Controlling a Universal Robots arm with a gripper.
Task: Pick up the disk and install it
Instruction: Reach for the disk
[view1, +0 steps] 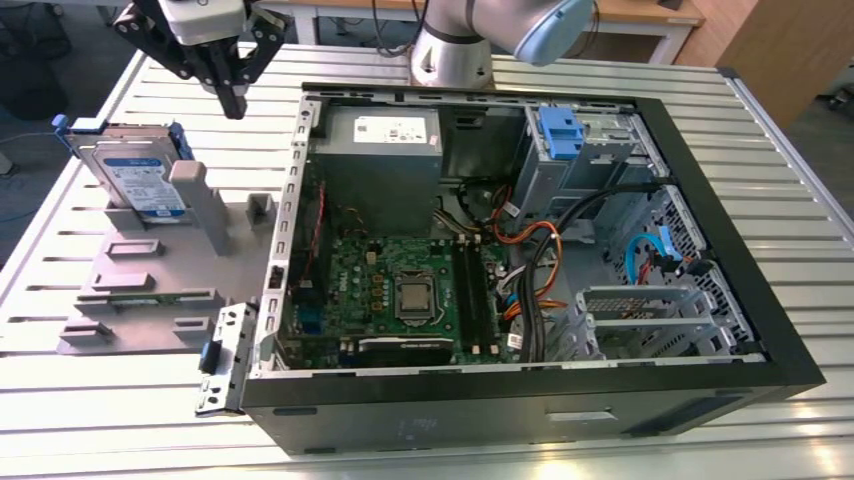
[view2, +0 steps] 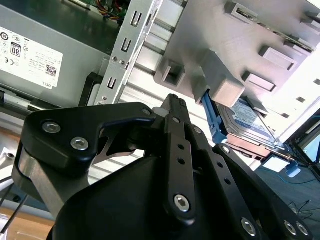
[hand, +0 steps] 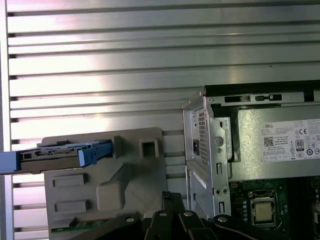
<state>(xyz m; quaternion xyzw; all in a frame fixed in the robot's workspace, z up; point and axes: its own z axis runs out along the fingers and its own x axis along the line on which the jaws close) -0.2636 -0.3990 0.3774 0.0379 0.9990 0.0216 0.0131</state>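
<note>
The arm is cut off by the edge of the exterior view, so what shows is its base beyond the far wall of the open computer case and the gripper. The gripper hangs outside the case, off the corner where the grey power supply sits. Its black fingers look drawn together with nothing between them, and it touches nothing. In the second wrist view the gripper's dark body covers much of the picture, and its linkages hide the fingertips' meeting point.

The disk stands on edge in a grey moulded holder. The holder lies outside the case, beside its wall toward the exterior view's left. The disk's lower part sinks into the holder's slot and cannot be seen, while its blue carrier shows along the rim. In the first wrist view the disk appears edge-on. In the second wrist view part of the disk is hidden behind a post of the holder.

Inside the case, cables hide part of the drive bay, which carries a blue bracket. The green motherboard lies on the case floor.

Everything rests on a pale table of ribbed metal slats. Beyond the case, wooden furniture and dark floor show.
</note>
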